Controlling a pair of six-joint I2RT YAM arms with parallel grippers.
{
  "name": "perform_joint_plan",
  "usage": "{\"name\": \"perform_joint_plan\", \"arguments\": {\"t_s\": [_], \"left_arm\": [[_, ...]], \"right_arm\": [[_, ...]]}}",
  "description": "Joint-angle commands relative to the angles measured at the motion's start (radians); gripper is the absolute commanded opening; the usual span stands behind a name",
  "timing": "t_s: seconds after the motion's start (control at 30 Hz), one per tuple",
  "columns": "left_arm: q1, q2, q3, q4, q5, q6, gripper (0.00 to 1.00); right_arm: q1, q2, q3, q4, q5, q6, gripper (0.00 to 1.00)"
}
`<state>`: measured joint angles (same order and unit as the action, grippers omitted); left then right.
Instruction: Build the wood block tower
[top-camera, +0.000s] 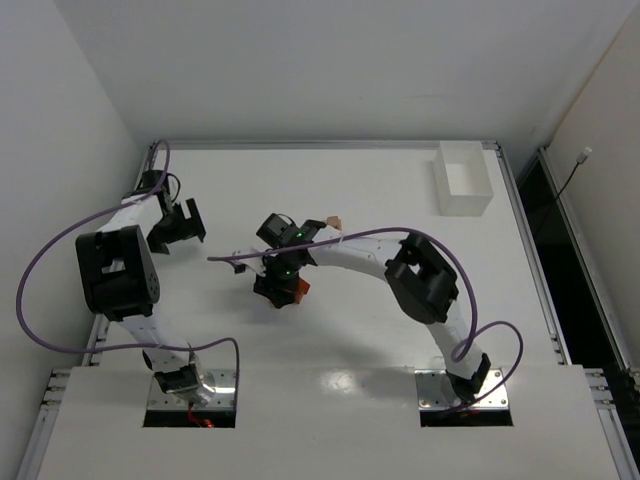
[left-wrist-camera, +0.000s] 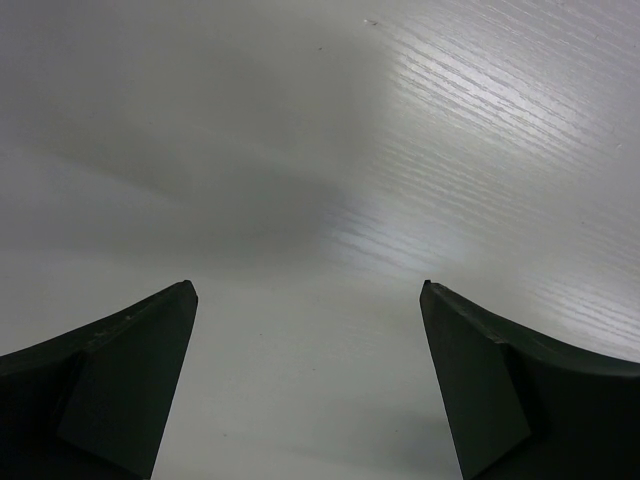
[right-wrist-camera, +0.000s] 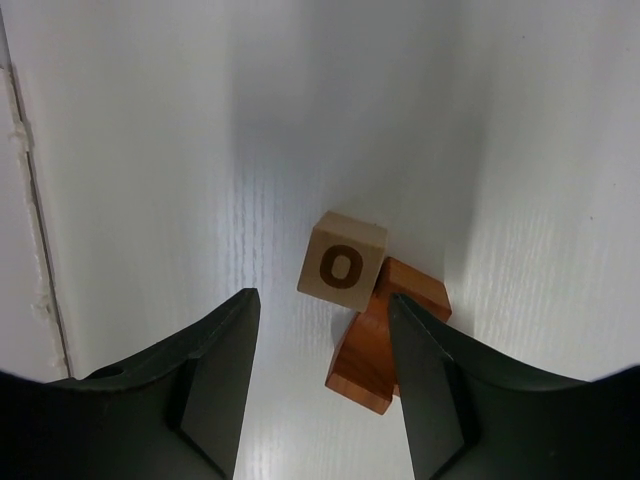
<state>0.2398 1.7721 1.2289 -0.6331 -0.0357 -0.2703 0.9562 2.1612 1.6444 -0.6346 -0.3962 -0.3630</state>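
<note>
A pale tan cube (right-wrist-camera: 342, 262) marked "O" sits against the far end of a reddish-orange bar (right-wrist-camera: 375, 350) on the white table; whether it rests on the bar I cannot tell. My right gripper (right-wrist-camera: 322, 295) hangs open just above them, nothing between its fingers, and its right finger (right-wrist-camera: 430, 380) covers part of the bar. From above, the right gripper (top-camera: 280, 287) hides the cube and only a corner of the orange bar (top-camera: 299, 290) shows. Another small tan block (top-camera: 333, 222) lies beside the right forearm. My left gripper (top-camera: 183, 225) (left-wrist-camera: 307, 285) is open over bare table.
A white rectangular tray (top-camera: 463, 205) stands at the back right. The right arm (top-camera: 420, 275) arches across the middle of the table (top-camera: 350, 340), its purple cable trailing to the left. A wall borders the table on the left.
</note>
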Motion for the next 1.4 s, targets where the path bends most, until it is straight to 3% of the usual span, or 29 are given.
{"name": "perform_joint_plan", "arguments": {"t_s": [0.0,0.77,0.87,0.9,1.0,1.23,1.37], "left_arm": [[0.016,0.009,0.024,0.018,0.011,0.003,0.93],[0.016,0.058,0.034,0.018,0.03,0.003,0.93],[0.016,0.058,0.034,0.018,0.03,0.003,0.93],[0.016,0.058,0.034,0.018,0.039,0.003,0.93],[0.016,0.067,0.034,0.018,0.039,0.003,0.93],[0.007,0.015,0.034,0.018,0.048,0.003,0.93],[-0.063,-0.089,-0.003,0.055,-0.01,0.013,0.93]], "right_arm": [[0.023,-0.001,0.04,0.026,-0.021,-0.002,0.51],[0.032,0.088,0.081,0.015,-0.001,-0.011,0.53],[0.032,0.088,0.081,0.015,0.009,-0.011,0.37],[0.032,0.088,0.072,0.025,0.01,-0.011,0.21],[0.023,0.068,0.063,0.044,0.04,-0.002,0.0],[-0.014,-0.053,0.077,0.079,0.163,0.073,0.0],[-0.115,-0.097,0.197,0.012,0.289,0.296,0.0]]}}
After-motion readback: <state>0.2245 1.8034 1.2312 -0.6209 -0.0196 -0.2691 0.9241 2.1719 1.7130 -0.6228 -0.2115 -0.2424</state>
